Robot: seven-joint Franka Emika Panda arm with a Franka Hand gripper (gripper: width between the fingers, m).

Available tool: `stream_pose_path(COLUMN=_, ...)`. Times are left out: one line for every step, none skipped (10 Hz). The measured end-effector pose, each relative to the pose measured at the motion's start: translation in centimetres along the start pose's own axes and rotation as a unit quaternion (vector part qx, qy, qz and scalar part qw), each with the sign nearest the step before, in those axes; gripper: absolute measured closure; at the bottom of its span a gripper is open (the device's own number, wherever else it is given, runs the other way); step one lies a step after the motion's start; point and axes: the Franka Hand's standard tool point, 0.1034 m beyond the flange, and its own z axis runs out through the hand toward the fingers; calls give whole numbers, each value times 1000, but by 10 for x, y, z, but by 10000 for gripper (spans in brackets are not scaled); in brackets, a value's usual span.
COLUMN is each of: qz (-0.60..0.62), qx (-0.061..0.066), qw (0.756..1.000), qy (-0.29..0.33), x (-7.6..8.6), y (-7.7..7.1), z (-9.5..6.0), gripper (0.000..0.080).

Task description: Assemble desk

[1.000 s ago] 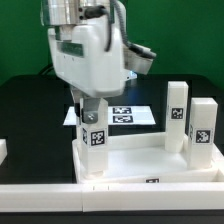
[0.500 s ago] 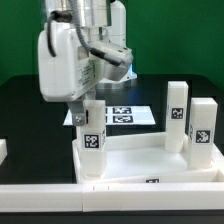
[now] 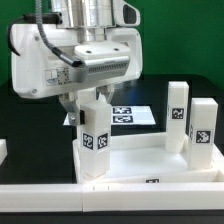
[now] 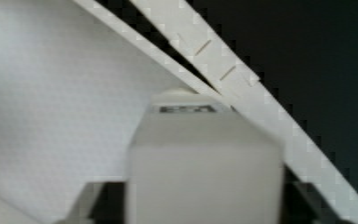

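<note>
The desk top lies as a white rimmed tray near the front. A tagged white leg stands upright in its corner at the exterior view's left. My gripper comes down from above and is shut on this leg's upper part. In the wrist view the leg fills the gap between the dark fingers, over the desk top and its rim. Two more tagged legs stand upright at the tray's right side. A fourth leg does not show.
The marker board lies flat on the black table behind the tray. A white rail runs along the front edge. A small white piece shows at the exterior view's left edge. The arm's bulky body hangs over the tray's left half.
The hand has turned about the leg's axis, its body swinging round to the exterior view's left and front. The leg stays upright in the same corner.
</note>
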Motion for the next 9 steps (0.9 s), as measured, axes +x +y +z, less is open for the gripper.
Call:
stream_pose_path(qz=-67, qx=0, qw=998, qy=7, x=-2, y=3, z=2, gripper=329)
stream_pose_path(qz=-154, qx=-1, qw=988, qy=11, x=-8, y=6, z=3, gripper=213)
stream_pose_path(qz=-235, qx=-2, qw=972, qy=11, x=-11, y=8, z=4, gripper=213)
stream_pose_path(qz=-264, qx=-3, qw=965, qy=12, x=-10, y=7, z=4, gripper=163)
stream_pose_path(qz=-296, qx=-3, qw=955, qy=12, x=-10, y=7, z=4, gripper=153)
stream_pose_path(qz=-316, qx=-3, qw=949, qy=12, x=-10, y=7, z=4, gripper=153)
stream_pose_path(qz=-374, qx=-4, qw=927, qy=13, x=-9, y=6, z=4, gripper=153)
stream_pose_path(qz=-474, qx=-7, qw=880, qy=14, x=-7, y=0, z=1, gripper=151)
stream_pose_path(qz=-556, qx=-10, qw=831, qy=12, x=-4, y=-5, z=-2, gripper=151)
